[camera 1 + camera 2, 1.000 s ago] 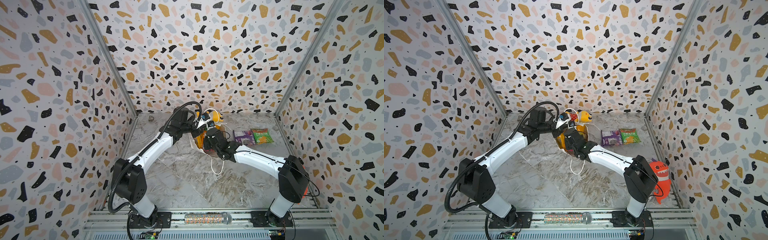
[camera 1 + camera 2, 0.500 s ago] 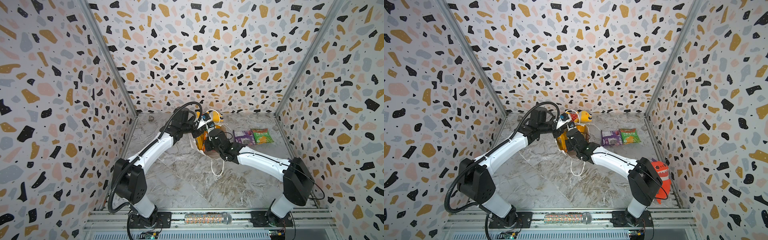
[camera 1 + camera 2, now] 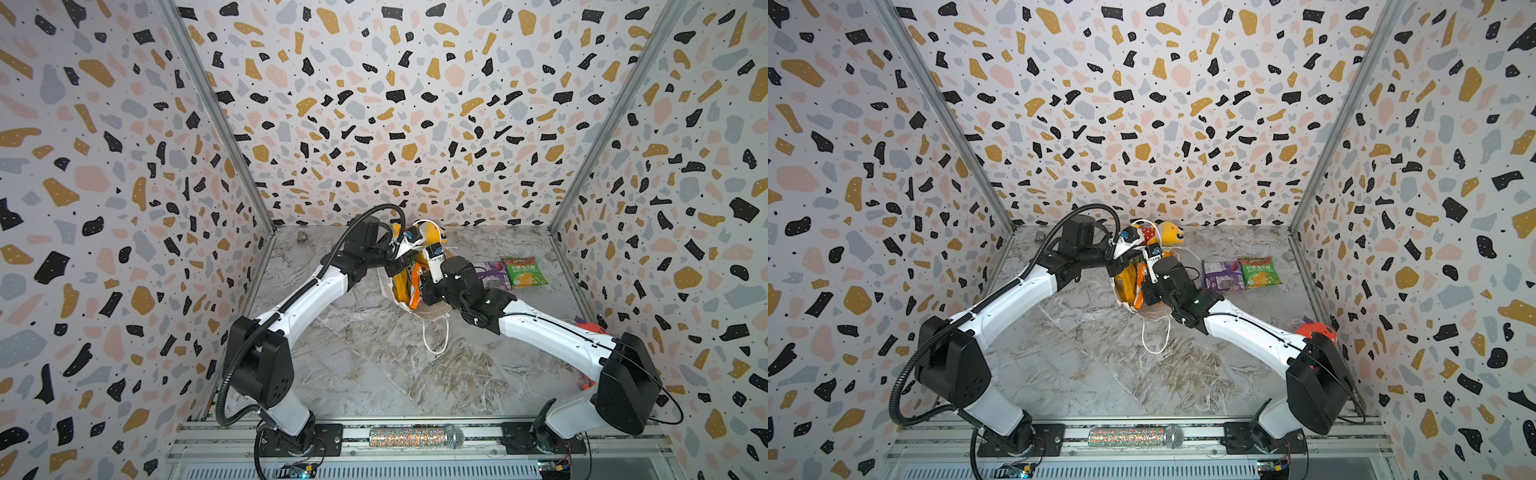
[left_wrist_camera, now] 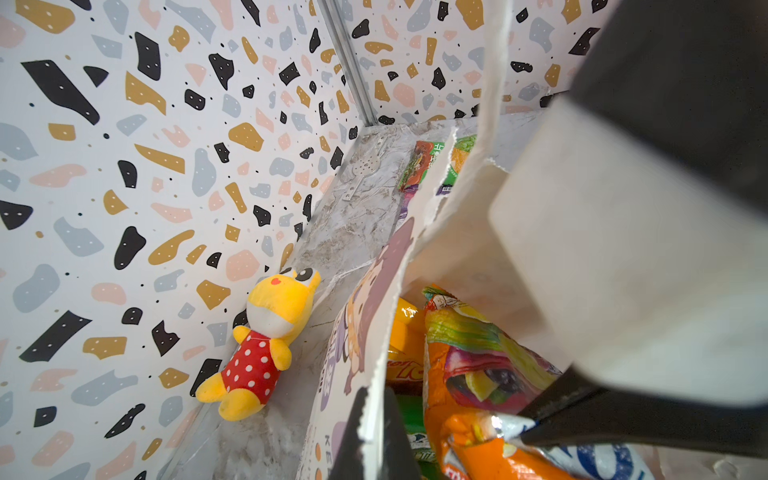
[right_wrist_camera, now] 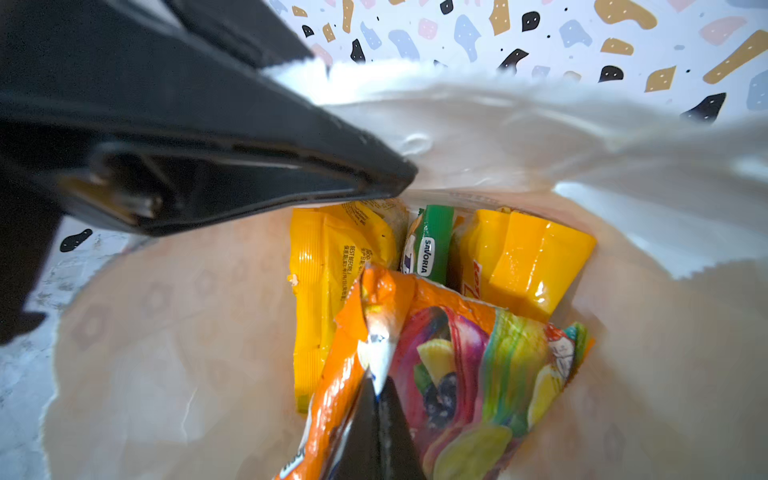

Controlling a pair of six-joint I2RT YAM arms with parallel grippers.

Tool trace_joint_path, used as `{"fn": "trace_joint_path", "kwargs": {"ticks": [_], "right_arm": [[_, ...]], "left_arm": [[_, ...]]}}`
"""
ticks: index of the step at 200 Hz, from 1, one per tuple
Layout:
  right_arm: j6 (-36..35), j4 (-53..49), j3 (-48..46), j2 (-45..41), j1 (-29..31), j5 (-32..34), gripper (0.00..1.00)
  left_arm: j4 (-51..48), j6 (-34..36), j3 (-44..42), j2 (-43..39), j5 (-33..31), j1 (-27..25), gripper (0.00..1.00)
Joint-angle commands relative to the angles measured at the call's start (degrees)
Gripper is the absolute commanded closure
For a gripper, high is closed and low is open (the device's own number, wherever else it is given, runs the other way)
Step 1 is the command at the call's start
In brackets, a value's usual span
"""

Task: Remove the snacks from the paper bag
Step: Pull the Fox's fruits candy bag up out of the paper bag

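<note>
The white paper bag (image 3: 434,311) (image 3: 1119,297) stands open at mid-table, its cartoon-girl side (image 4: 361,299) facing the back wall. My left gripper (image 4: 376,395) is shut on the bag's torn rim. Inside the bag, my right gripper (image 5: 376,384) is shut on the top corner of an orange fruit-print snack packet (image 5: 457,353) (image 4: 469,357). Behind that packet stand two yellow packets (image 5: 332,257) (image 5: 536,257) and a green one (image 5: 434,241). A purple packet (image 3: 494,274) (image 3: 1223,275) and a green packet (image 3: 523,272) (image 3: 1259,272) lie flat on the table right of the bag.
A yellow plush toy (image 4: 266,332) (image 3: 1169,232) in a red dotted dress lies against the back wall behind the bag. The bag's cord handle (image 3: 436,336) trails forward. A red toy (image 3: 1316,330) sits at the right wall, a glitter microphone (image 3: 415,436) on the front rail.
My right gripper has shut on the orange packet's corner inside the bag, and its arm has shifted slightly. The left gripper still holds the bag rim.
</note>
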Motion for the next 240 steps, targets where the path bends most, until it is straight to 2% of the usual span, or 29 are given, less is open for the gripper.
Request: {"fn": "trace_joint_path", "kwargs": {"ticks": [1,52,116,184,216,240], "right_arm": [[-0.7,3.0,-0.3,-3.9,-0.8,-3.9,1.0],[-1.9,3.4,0.0,-8.9,-1.3,-8.2,1.0],[-1.6,0.0,1.6,-14.2,-1.7,-9.2,1.0],[-0.9,-9.3,6.9,-21.2,-3.4,-4.2,1.0],[0.2,-13.3,9.6,-22.5,-7.2,-3.9,1.0],[1.1,-16.6,10.5,-24.1,-10.3,0.0,1.0]], "left_arm": [[2.5,-0.8,-0.7,-1.1,1.4,-0.4,1.0],[2.9,-1.0,-0.8,-1.0,1.4,-0.4,1.0],[2.7,-1.0,0.2,-0.5,1.7,-0.4,1.0],[3.8,-1.2,-0.1,-0.6,2.0,-0.4,1.0],[4.2,-1.6,-0.1,-0.5,2.3,-0.4,1.0],[4.4,-1.4,-0.6,-1.1,2.4,-0.4,1.0]]}}
